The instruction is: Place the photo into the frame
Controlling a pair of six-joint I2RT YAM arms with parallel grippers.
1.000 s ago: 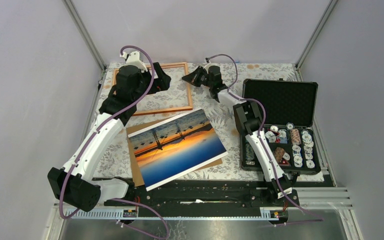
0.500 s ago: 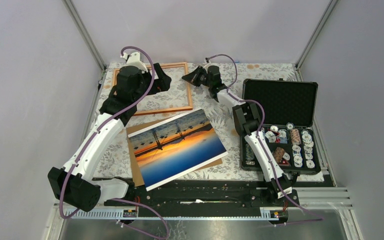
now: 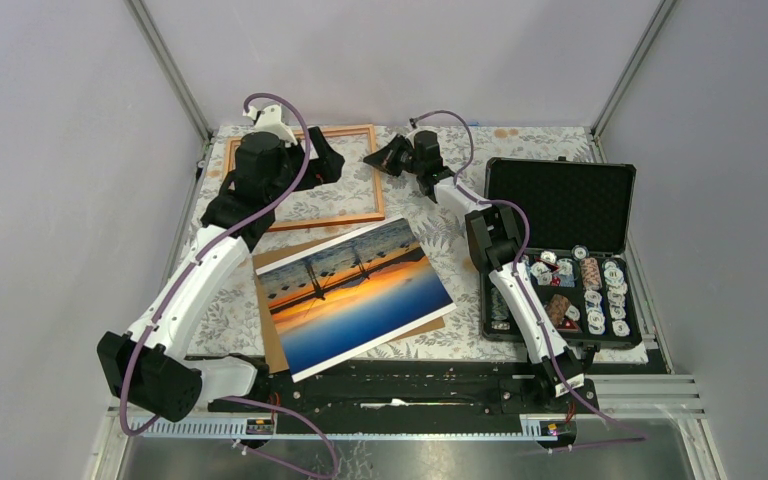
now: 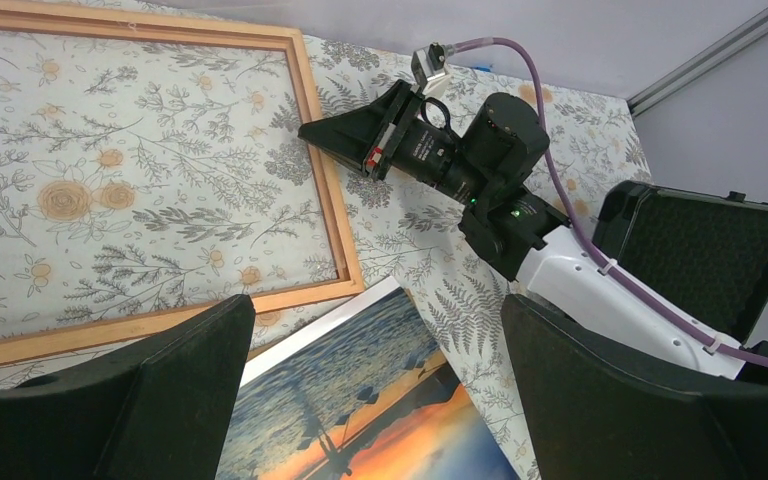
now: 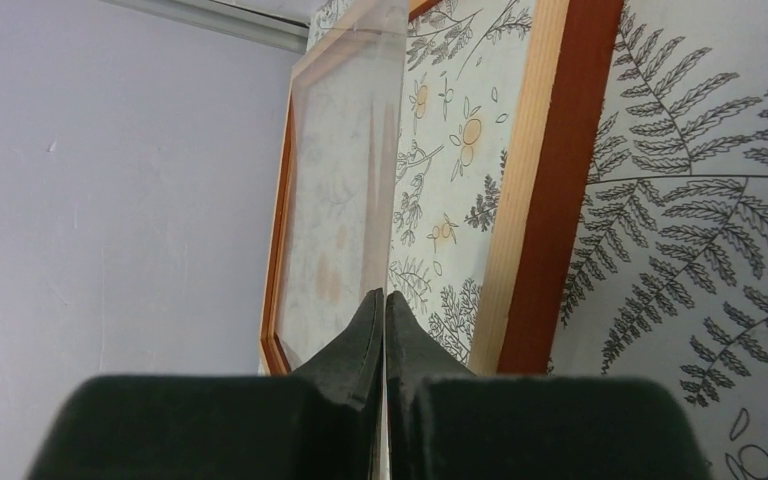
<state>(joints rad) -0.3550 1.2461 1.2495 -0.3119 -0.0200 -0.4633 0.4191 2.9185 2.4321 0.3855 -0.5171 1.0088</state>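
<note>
The photo [image 3: 355, 295], a bridge at sunset, lies face up at the table's near middle and also shows in the left wrist view [image 4: 360, 400]. The orange-brown frame [image 3: 330, 220] lies flat at the far left. My left gripper [image 3: 328, 163] hovers over the frame's right half, open and empty, with its fingers [image 4: 140, 400] wide apart. My right gripper [image 3: 370, 158] is at the frame's right rail [image 5: 550, 180]. It is shut on the edge of a clear pane [image 5: 345, 180] that tilts up out of the frame.
A plain brown backing board [image 3: 270, 340] lies under the photo. An open black case of chips [image 3: 560, 250] stands at the right. Flowered cloth covers the table. Metal posts and grey walls close in the back and sides.
Both arms have barely shifted. The right gripper stays shut on the pane at the frame's right rail, and the left stays open.
</note>
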